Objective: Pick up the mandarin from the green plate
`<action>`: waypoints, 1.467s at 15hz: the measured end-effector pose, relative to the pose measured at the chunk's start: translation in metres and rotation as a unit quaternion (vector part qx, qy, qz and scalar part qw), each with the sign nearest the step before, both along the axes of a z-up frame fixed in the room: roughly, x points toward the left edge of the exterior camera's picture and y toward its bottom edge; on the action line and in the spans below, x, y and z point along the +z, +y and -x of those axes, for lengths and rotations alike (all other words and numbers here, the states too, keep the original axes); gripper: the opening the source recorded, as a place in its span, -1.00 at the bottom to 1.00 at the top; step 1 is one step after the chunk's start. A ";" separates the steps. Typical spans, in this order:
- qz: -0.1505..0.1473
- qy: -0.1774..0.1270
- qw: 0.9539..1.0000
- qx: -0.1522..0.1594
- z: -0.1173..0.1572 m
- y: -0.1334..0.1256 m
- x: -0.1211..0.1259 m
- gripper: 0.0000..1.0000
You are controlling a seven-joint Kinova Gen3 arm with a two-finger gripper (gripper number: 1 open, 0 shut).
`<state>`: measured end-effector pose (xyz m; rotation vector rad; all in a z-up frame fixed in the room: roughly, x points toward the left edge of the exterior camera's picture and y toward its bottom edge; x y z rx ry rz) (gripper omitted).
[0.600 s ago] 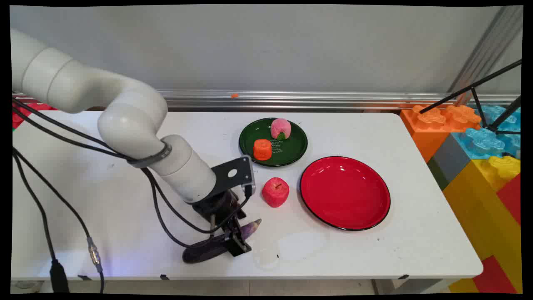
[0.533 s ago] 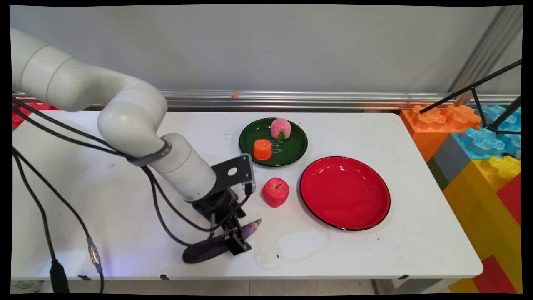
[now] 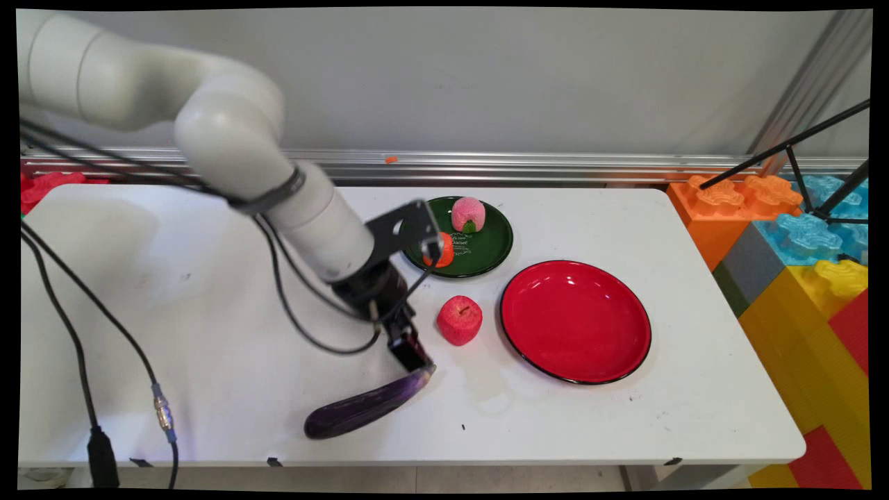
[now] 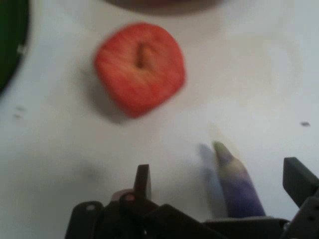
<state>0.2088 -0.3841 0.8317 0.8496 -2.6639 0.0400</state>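
Observation:
A dark purple eggplant (image 3: 368, 406) lies on the white table near its front edge, its pale tip pointing right. My gripper (image 3: 414, 355) hangs just above that tip and is open. In the hand view the eggplant's tip (image 4: 238, 186) shows between the two spread fingers (image 4: 143, 178), touching neither, with my gripper (image 4: 218, 168) over it. A red apple (image 3: 459, 319) stands a little to the right of the gripper, and it fills the upper left of the hand view as the apple (image 4: 139, 67).
A large red plate (image 3: 576, 347) lies right of the apple. Behind it, a green plate (image 3: 494, 243) holds a pink peach (image 3: 467, 213) and an orange fruit (image 3: 443, 251), half hidden by the hand. Big toy bricks (image 3: 799, 250) stand past the table's right end.
The hand has risen off the eggplant and shifted back and to the right, towards its tip. The eggplant stays on the table where it was.

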 end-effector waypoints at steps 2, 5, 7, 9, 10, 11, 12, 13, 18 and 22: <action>0.004 -0.001 1.000 0.011 0.000 -0.016 0.011 1.00; 0.015 -0.003 1.000 0.015 -0.004 -0.046 0.020 1.00; 0.023 -0.004 1.000 0.011 -0.009 -0.067 0.023 1.00; 0.029 -0.004 1.000 0.006 -0.015 -0.081 0.022 1.00; 0.032 -0.004 0.999 0.002 -0.019 -0.091 0.021 1.00; 0.034 -0.003 0.999 -0.001 -0.022 -0.098 0.021 1.00; 0.039 -0.001 0.999 -0.007 -0.027 -0.110 0.019 1.00; 0.042 0.002 0.999 -0.015 -0.033 -0.121 0.017 1.00; 0.058 0.016 0.997 -0.056 -0.062 -0.168 0.006 1.00; 0.062 0.028 0.994 -0.079 -0.083 -0.194 -0.005 1.00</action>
